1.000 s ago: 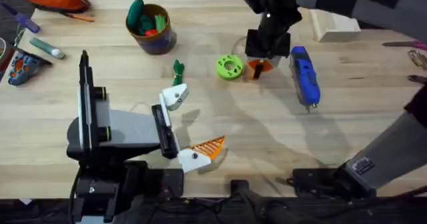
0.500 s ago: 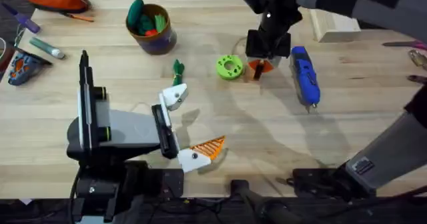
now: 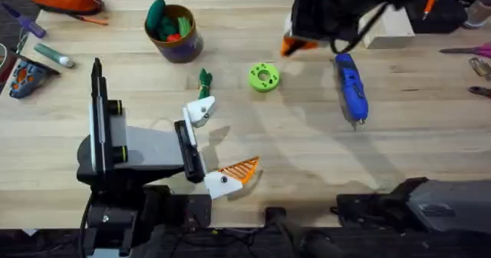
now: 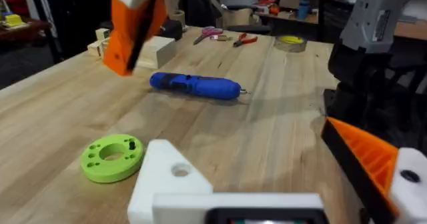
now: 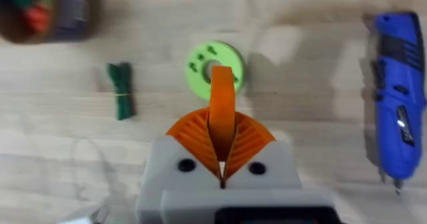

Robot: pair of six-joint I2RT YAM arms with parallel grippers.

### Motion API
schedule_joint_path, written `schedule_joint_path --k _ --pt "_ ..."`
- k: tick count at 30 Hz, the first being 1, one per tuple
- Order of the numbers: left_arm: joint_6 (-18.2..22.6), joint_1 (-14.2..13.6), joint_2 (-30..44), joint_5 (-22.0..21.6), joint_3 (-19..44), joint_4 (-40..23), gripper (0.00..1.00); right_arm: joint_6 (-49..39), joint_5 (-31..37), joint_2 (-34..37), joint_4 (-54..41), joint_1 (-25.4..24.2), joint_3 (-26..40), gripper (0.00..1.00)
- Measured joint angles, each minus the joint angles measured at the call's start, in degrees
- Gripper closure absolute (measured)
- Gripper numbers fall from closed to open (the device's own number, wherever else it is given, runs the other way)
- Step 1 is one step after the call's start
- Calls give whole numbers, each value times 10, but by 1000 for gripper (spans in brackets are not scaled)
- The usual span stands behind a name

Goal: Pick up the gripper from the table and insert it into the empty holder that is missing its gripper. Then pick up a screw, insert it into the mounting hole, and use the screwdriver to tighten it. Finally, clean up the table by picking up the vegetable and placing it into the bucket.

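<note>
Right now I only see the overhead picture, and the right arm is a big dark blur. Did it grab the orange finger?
Observer: Yes. In the right wrist view the right gripper is shut on the orange finger, pinched between its ribbed pads.
Operator: Is it off the table?
Observer: Yes. The left wrist view shows it in the air above the table, with the screwdriver lying beyond it.
Operator: What's under it?
Observer: In the right wrist view, its tip overlaps the lime-green disc.
</note>
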Motion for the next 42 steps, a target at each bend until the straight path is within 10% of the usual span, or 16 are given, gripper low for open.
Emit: schedule_joint_path --k 8,25,42 --pt "0 0 0 0 0 0 1 -16 -109 -134 143 -18 -160 986" --pt "0 0 0 -2 0 0 2 -49 -619 -212 461 -173 -451 989" --pt "0 0 0 -2 0 0 1 -43 -802 -212 599 -178 -556 989"
